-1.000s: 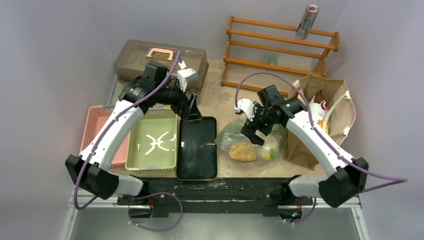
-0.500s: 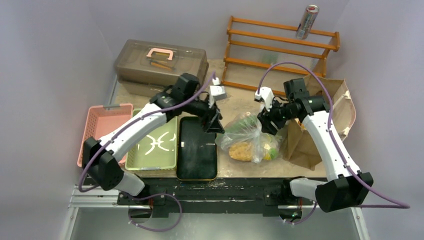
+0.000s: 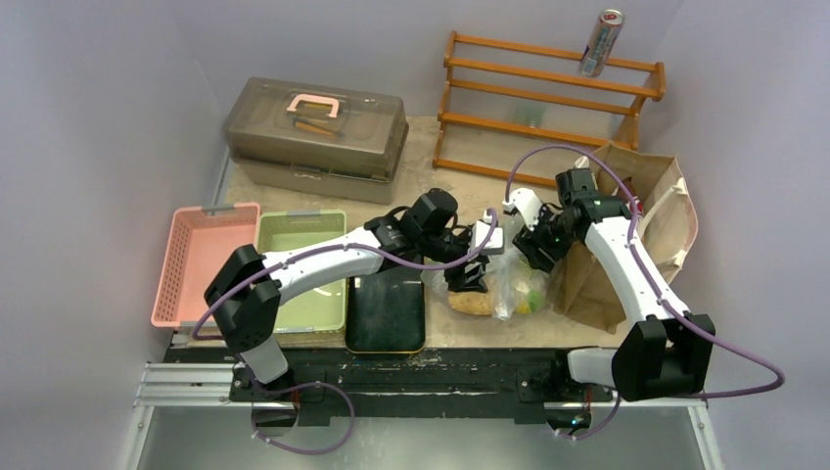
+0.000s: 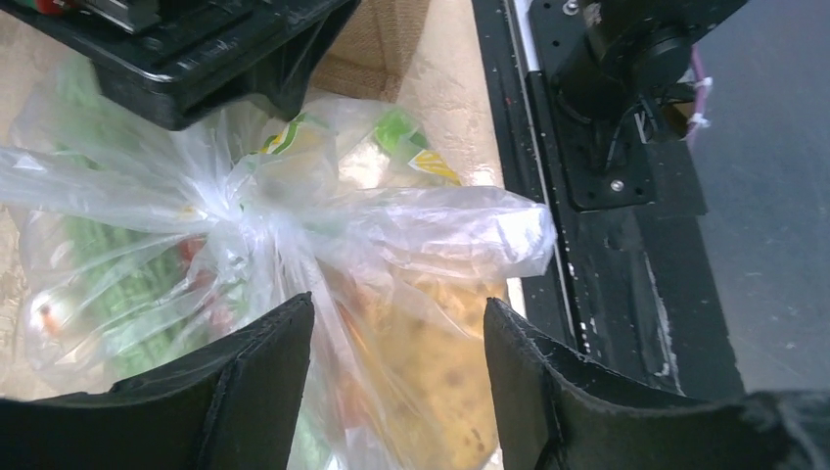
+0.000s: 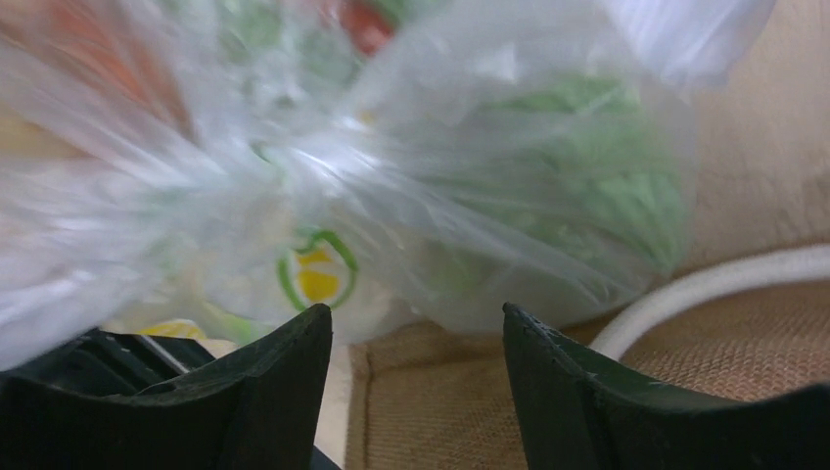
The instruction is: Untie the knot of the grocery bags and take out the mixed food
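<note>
Clamp the open left gripper [image 4: 396, 318] on the loose tail [image 4: 450, 220] beside the knot [image 4: 240, 211] of the plastic bag [image 4: 98, 255], the open right gripper [image 5: 416, 323] opposite, then tease apart gently

Tan table [image 3: 445, 181] carrying seven things: grey-brown lidded case [image 3: 313, 122] sitting upper left, wooden rack [image 3: 548, 108] standing upper centre. Pink basket [image 3: 201, 210], green tray [image 3: 299, 215] and black tray [image 3: 387, 313] lying side by side lower left. Clear plastic bag [image 3: 499, 284] resting centre, brown paper bag [image 3: 666, 211] standing just right of it.
</note>
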`<state>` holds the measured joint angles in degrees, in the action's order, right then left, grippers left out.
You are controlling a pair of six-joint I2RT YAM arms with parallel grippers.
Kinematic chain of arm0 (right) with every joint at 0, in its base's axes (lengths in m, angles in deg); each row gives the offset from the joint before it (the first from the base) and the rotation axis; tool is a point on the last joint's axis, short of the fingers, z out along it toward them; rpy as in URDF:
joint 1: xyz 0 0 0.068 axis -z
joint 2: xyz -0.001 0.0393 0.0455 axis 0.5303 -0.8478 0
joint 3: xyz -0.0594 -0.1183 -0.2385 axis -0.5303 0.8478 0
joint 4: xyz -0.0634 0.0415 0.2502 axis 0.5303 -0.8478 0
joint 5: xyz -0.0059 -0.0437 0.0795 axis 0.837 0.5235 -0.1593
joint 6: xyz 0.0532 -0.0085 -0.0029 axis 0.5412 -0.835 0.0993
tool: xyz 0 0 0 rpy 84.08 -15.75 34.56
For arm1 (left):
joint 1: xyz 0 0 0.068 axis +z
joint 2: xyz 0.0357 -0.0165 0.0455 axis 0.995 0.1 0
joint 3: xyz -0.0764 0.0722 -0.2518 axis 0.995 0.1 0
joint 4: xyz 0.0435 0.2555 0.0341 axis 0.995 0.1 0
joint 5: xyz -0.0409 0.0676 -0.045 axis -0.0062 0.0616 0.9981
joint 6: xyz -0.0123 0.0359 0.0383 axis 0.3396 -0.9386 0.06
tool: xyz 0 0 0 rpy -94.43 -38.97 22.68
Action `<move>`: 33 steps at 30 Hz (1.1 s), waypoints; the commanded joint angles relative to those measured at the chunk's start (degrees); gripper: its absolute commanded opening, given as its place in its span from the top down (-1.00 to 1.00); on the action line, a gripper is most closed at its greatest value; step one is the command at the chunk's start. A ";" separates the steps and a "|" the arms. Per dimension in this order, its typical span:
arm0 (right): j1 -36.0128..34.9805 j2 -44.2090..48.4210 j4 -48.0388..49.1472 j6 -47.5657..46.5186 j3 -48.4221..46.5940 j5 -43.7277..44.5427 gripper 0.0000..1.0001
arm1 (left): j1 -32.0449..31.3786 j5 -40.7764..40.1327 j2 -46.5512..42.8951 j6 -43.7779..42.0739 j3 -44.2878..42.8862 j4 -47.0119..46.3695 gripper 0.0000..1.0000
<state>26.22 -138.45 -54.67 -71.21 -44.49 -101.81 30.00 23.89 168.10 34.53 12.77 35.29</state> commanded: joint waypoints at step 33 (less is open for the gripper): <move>15.17 -2.08 2.02 -16.49 -2.46 -25.37 -0.67 | -1.90 -9.72 4.99 -0.21 1.48 -3.59 0.94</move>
<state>42.02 -137.57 -52.26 -83.87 -46.48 -116.76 28.30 13.07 174.94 34.05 13.12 33.28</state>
